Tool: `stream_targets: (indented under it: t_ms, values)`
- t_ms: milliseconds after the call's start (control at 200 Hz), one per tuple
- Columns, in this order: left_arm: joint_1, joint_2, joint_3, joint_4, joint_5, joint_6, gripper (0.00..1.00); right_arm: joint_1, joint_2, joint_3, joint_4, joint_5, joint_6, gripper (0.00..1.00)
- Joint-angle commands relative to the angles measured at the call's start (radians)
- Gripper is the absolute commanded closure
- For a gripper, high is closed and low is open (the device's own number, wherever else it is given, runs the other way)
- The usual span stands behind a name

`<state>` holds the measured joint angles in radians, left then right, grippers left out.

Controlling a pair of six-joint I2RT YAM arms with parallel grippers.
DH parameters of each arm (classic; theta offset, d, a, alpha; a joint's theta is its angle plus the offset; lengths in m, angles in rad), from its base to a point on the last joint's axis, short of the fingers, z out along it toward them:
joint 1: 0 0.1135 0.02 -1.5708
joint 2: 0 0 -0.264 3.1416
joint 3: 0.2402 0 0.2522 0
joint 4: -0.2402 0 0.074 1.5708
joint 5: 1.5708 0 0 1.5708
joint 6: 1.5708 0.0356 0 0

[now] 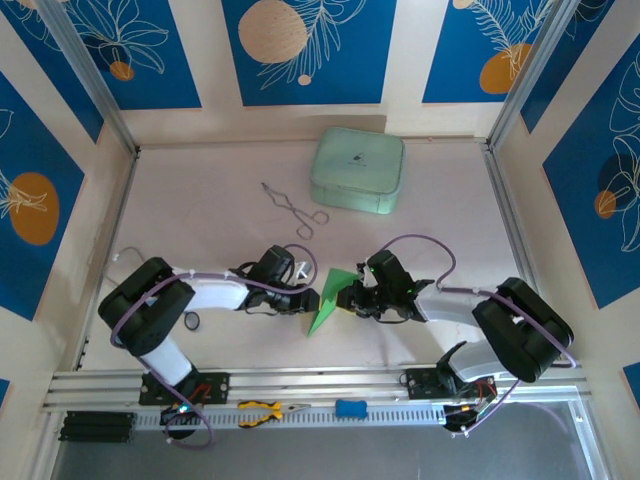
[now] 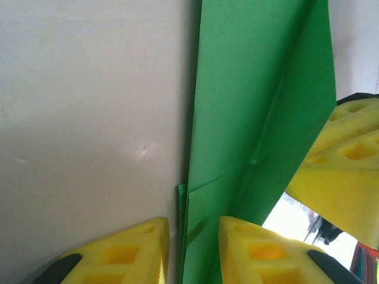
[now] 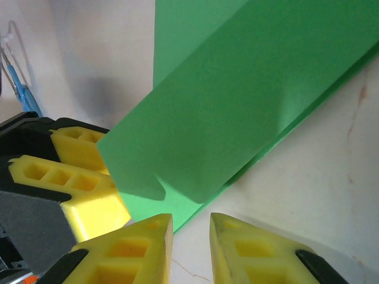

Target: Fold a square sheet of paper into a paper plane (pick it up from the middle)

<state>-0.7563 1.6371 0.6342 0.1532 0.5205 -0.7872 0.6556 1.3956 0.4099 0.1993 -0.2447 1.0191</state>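
**At the near middle of the table: paper folded to a dart, both grippers right at it**

The left gripper [image 1: 308,300] and right gripper [image 1: 350,297] face each other with the paper plane [image 1: 326,305] between them. In the left wrist view, the left gripper [image 2: 194,232] has its jaws at a narrow gap. The folded edge of the plane [image 2: 254,89] runs into that gap, with a sliver of table beside it. I cannot tell whether it is pinched or only straddled. In the right wrist view, the right gripper [image 3: 191,228] also has its jaws narrowly apart. Bare table shows between them, and the plane's lower edge [image 3: 249,89] ends at the tip of one finger, so nothing looks held there.

The paper is no longer a flat square. It is a narrow wedge, with its point toward the arm bases and its wider end toward the far wall. Layered flaps and a long crease show in both wrist views. I judge the main folds done. Pressing the creases and opening the wings seem to be what is left.

The two sets of fingers are very near each other, so that is the tight spot. The table [image 1: 200,200] is bare to the right of the plane; a small dark ring lies to the left, by the left arm. The metal tongs [image 1: 290,208] lie a little beyond the left gripper, and the pale case [image 1: 362,172] sits well apart near the far wall. Pliers [image 1: 262,411] rest on the near rail, behind the arms.
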Motion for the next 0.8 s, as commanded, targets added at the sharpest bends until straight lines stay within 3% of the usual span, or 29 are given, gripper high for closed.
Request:
stream_targets:
  t_ms: [0,795]
  values:
    - [0.003,0.042,0.009,0.066,0.045,-0.007,0.7,0.009,0.021,-0.017,0.035,-0.022,0.015,0.75]
    - [-0.011,0.084,-0.024,0.244,0.132,-0.086,0.74,0.001,0.074,-0.037,0.063,-0.011,0.044,0.76]
